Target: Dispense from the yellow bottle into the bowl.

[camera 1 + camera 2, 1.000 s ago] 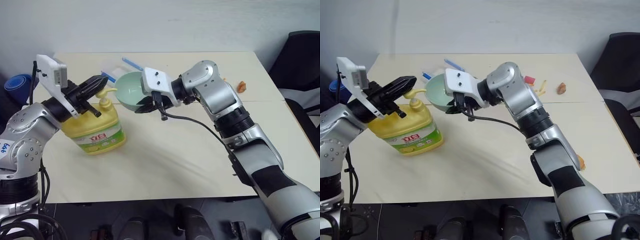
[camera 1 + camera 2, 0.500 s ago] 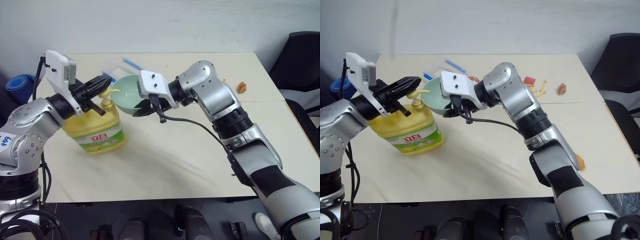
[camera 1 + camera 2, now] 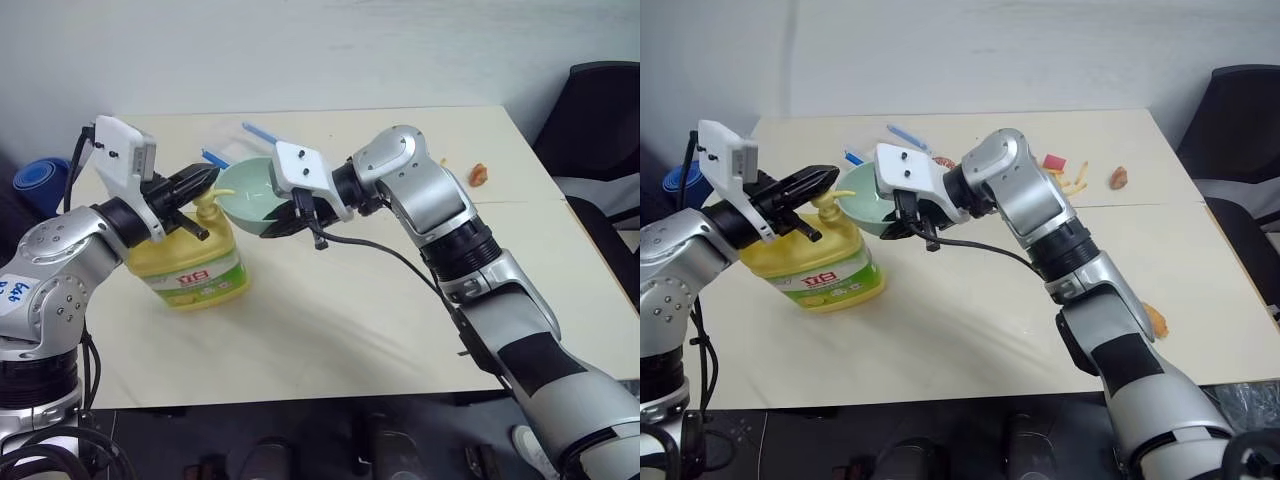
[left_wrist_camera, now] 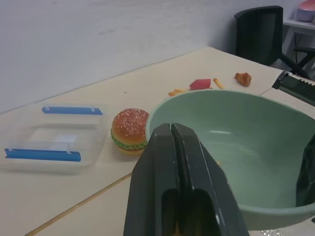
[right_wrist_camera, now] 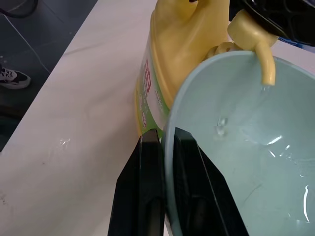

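The yellow bottle [image 3: 190, 272] stands at the left of the table, its pump spout [image 5: 260, 58] reaching over the bowl's rim. My left gripper [image 3: 207, 176] is shut, nothing between its fingers [image 4: 172, 147], and lies on top of the pump head. The pale green bowl [image 3: 246, 194] is held tilted high above the table, right beside the bottle. My right gripper [image 3: 285, 222] is shut on the bowl's near rim, one finger [image 5: 147, 187] outside and one inside. A few clear drops [image 5: 221, 123] lie inside the bowl [image 5: 246, 157] below the spout.
Behind the bowl sit a clear box with blue clips [image 4: 49, 132] and a toy burger [image 4: 129, 130]. Fries and a red piece [image 3: 1058, 165] and an orange bit [image 3: 480, 173] lie toward the far right. A black chair [image 3: 600, 110] stands right of the table.
My left gripper has sunk a little onto the pump head. The bowl has edged slightly left, closer under the spout. The bottle has stayed put.
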Controlling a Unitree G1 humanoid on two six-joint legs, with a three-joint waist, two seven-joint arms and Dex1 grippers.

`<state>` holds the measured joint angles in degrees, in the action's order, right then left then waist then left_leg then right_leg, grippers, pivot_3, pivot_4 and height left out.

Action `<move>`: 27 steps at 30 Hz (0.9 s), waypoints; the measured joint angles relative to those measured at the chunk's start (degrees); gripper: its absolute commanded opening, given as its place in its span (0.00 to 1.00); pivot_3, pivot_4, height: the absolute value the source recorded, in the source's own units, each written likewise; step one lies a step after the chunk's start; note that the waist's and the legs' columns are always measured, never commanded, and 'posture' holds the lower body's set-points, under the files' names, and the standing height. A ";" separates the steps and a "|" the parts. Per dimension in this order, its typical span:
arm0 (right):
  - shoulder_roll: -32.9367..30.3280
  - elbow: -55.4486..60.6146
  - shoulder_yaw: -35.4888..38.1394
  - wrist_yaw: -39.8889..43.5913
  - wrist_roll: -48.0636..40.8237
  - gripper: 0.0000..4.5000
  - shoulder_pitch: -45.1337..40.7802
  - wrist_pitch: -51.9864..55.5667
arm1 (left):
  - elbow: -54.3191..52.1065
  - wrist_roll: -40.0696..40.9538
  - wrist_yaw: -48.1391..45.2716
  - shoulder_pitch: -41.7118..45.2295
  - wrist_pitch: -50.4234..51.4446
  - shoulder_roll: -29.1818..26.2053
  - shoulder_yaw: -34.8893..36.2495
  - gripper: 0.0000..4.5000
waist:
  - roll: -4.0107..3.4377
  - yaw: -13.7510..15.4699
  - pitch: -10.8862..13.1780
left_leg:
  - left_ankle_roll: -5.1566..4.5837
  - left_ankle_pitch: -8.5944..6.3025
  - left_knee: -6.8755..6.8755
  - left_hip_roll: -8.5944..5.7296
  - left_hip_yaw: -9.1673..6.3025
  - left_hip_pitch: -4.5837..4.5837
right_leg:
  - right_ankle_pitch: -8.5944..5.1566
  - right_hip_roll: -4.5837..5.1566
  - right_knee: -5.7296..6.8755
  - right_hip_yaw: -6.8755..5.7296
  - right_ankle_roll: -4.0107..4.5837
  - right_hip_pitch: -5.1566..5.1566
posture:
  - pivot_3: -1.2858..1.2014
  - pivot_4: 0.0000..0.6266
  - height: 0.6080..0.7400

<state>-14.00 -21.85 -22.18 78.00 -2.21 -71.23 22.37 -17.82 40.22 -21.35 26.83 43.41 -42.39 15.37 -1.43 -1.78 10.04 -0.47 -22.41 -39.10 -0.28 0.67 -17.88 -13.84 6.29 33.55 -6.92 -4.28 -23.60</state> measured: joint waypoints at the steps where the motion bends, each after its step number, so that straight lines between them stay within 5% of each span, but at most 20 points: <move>1: 0.00 0.23 0.00 0.00 -0.05 0.00 0.15 0.19 | 0.00 -0.02 0.00 -0.30 -0.34 0.64 0.25 0.01 | -0.07 0.01 -0.05 | 0.00 0.00 0.00 0.00 0.00 0.00 | 0.00 0.00 0.00 0.01 0.00 0.00 | 0.52 0.24 1.00; 7: -0.88 2.74 0.20 -0.13 -0.72 0.00 1.63 0.29 | 1.08 0.26 -0.56 0.03 -3.23 5.31 3.07 0.01 | -0.05 0.10 -0.05 | -0.01 0.00 0.00 0.00 0.00 -0.15 | 0.00 0.00 -0.02 0.00 0.00 -0.10 | 0.52 0.24 1.00; 12: -5.25 5.91 2.13 -0.79 -2.10 0.00 8.63 -1.69 | 2.36 2.94 -9.50 -0.70 -10.77 6.33 7.25 0.01 | 0.68 0.25 0.27 | -0.02 0.02 -0.06 -0.02 -0.12 -0.57 | 0.00 0.02 -0.10 -0.12 0.00 -0.36 | 0.52 0.24 1.00; 19: -12.81 4.27 4.60 -8.10 1.26 0.00 22.74 -11.50 | -6.08 10.08 -28.72 -16.80 -10.06 -3.81 10.86 0.01 | 0.73 -0.03 0.32 | -0.03 -0.02 0.01 0.02 0.00 -0.58 | 0.01 -0.04 -0.38 -0.13 -0.01 -0.34 | 0.52 0.24 1.00; 27: -12.14 -11.24 5.04 -13.86 3.43 0.00 29.59 -27.54 | -7.21 2.26 -34.88 -34.19 -16.78 -1.32 6.11 0.01 | 0.60 0.18 0.50 | 0.01 0.01 0.02 0.07 -0.02 -0.35 | -0.04 -0.03 -0.22 -0.10 0.08 -0.19 | 0.52 0.24 1.00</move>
<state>-26.14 -33.09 -17.13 64.14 1.22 -41.64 -5.17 -25.03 42.48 -56.23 -7.36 26.63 -43.71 21.47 -0.83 -1.60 10.54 -0.47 -22.41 -39.08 -0.21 0.65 -18.23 -13.87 6.26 33.33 -7.02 -4.20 -23.79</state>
